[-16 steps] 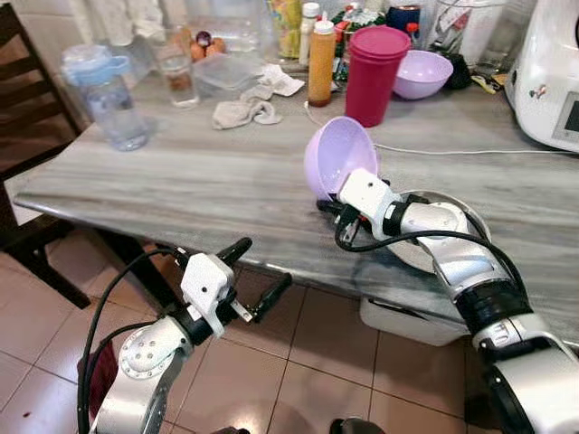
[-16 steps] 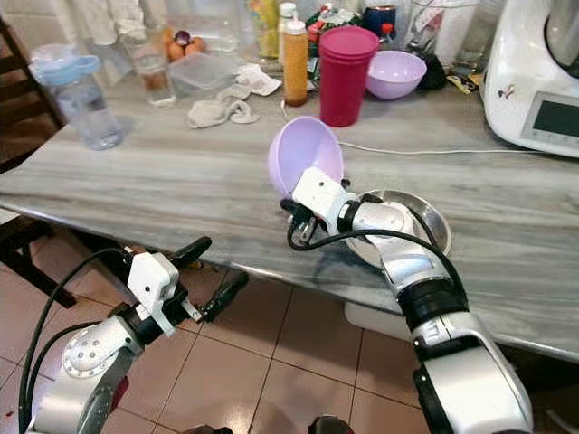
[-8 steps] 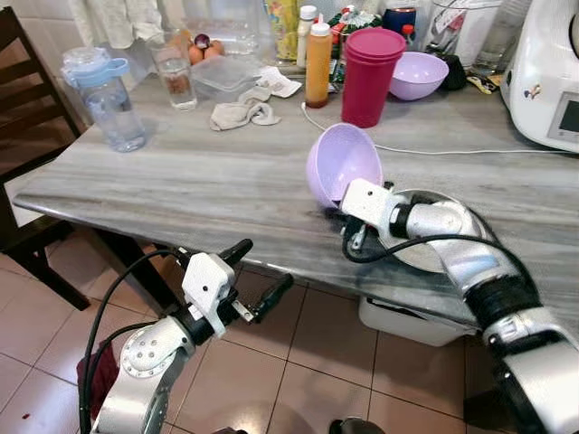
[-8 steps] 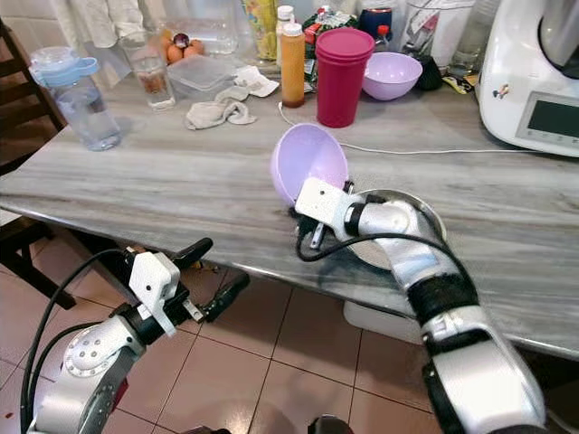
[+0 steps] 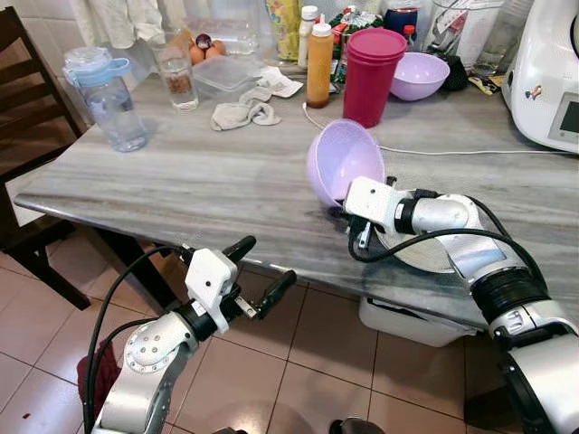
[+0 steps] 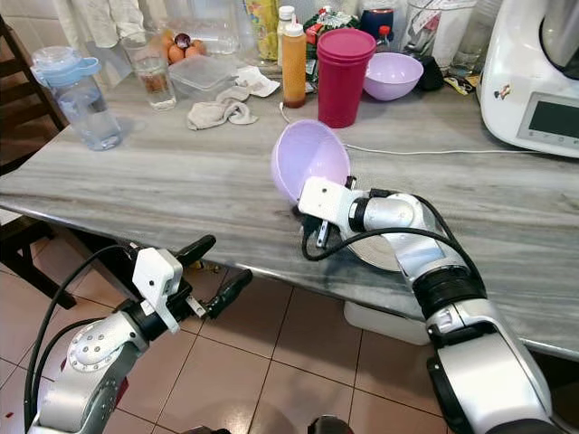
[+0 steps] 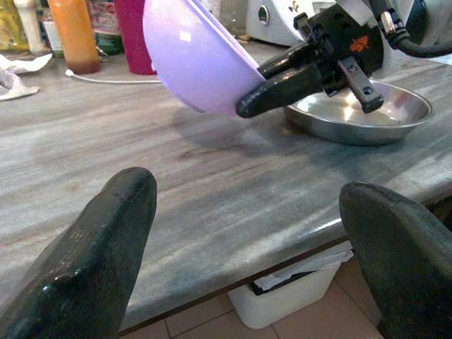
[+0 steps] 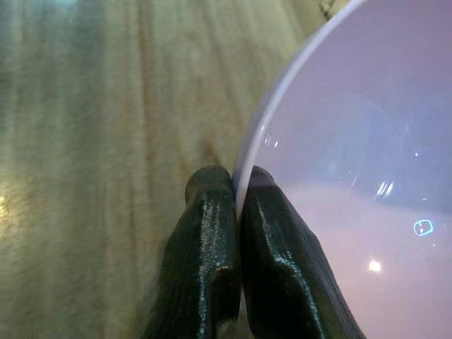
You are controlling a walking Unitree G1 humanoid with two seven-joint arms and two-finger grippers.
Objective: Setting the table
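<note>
Lilac bowl (image 5: 342, 163) is tipped up on its side over the grey marble table (image 5: 181, 181), open face toward the robot's right, right next to the steel dish (image 7: 367, 113) sitting near the table's near edge. The right gripper (image 8: 239, 212) is pinching the bowl's rim, one black finger on each side of the thin wall, clamped tight on it. From the left wrist view the bowl looks lifted just off the tabletop, with a shadow under it.

The left gripper (image 5: 258, 271) is out past the table's near edge over the tiled floor, fingers spread wide with nothing between them.

Farther back there's a red tumbler (image 5: 373, 74), an orange sauce bottle (image 5: 318, 63) to its left, a second purple bowl (image 5: 418, 74) to its right, and a crumpled cloth (image 5: 242, 112). A water bottle with a blue lid (image 5: 107, 96) stands at far left.
</note>
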